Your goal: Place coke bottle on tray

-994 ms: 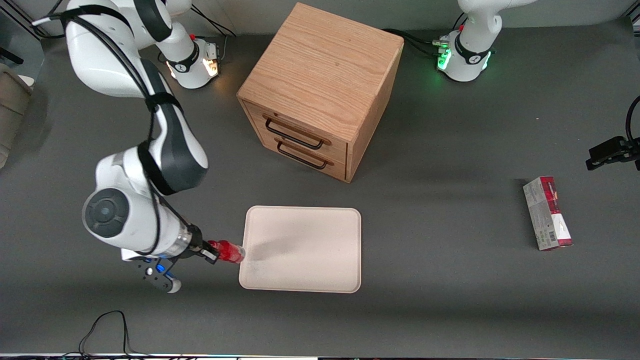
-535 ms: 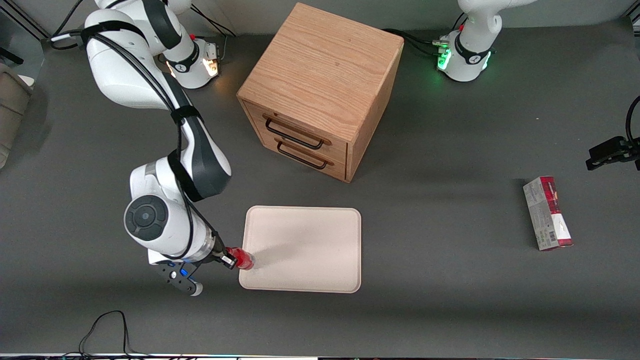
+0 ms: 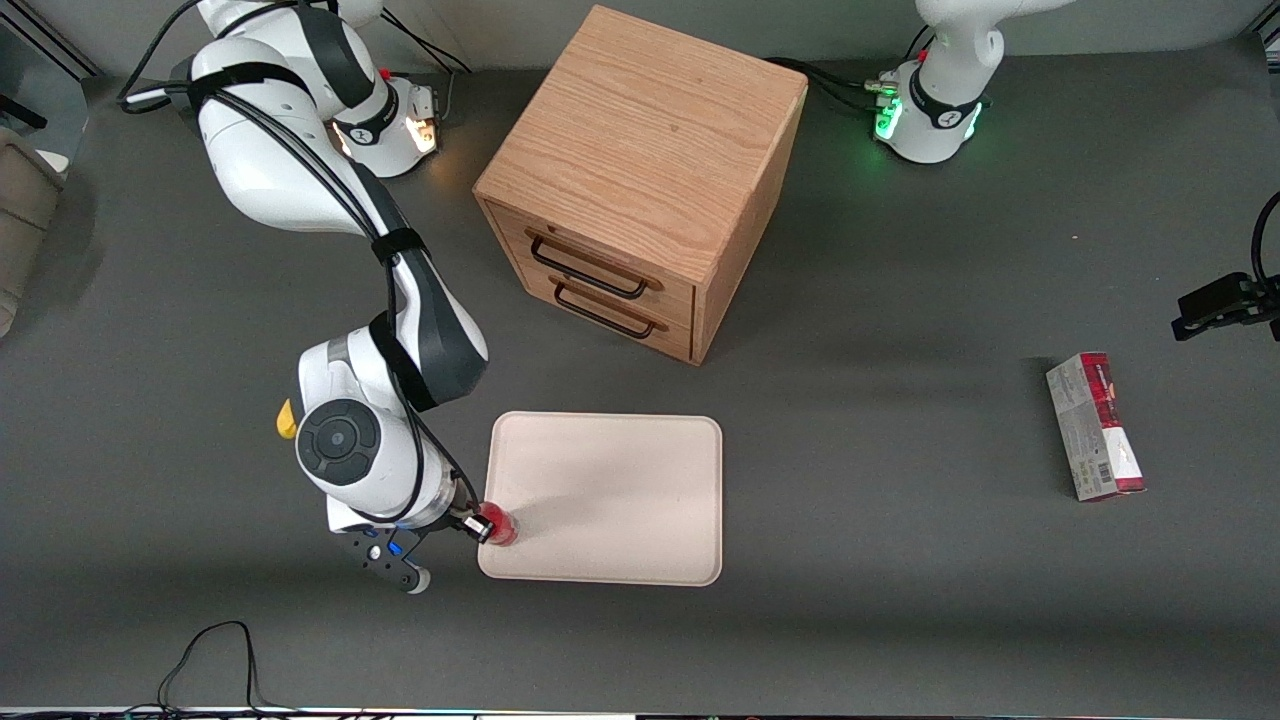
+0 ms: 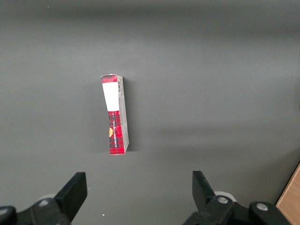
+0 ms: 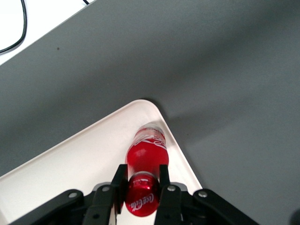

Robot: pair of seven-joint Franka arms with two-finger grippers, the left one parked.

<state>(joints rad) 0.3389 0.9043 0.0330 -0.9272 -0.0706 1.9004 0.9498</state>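
The coke bottle (image 3: 500, 527), small, glossy and red, is held upright by its capped neck in my gripper (image 3: 484, 525), whose fingers are shut on it. It hangs over the corner of the cream tray (image 3: 620, 500) that lies nearest the front camera, toward the working arm's end. In the right wrist view the coke bottle (image 5: 145, 159) points down at the tray (image 5: 84, 159) just inside the rounded rim, with the gripper (image 5: 141, 180) clamped on either side of the red cap. Whether its base touches the tray I cannot tell.
A wooden two-drawer cabinet (image 3: 640, 180) stands farther from the front camera than the tray. A red-and-white carton (image 3: 1094, 426) lies toward the parked arm's end of the table; the left wrist view shows the carton (image 4: 116, 115) too. A black cable (image 3: 205, 660) loops at the table's front edge.
My arm has swung toward the tray, carrying the bottle from just outside the rim to over the tray's corner. The bottle has turned from lying sideways to pointing down.
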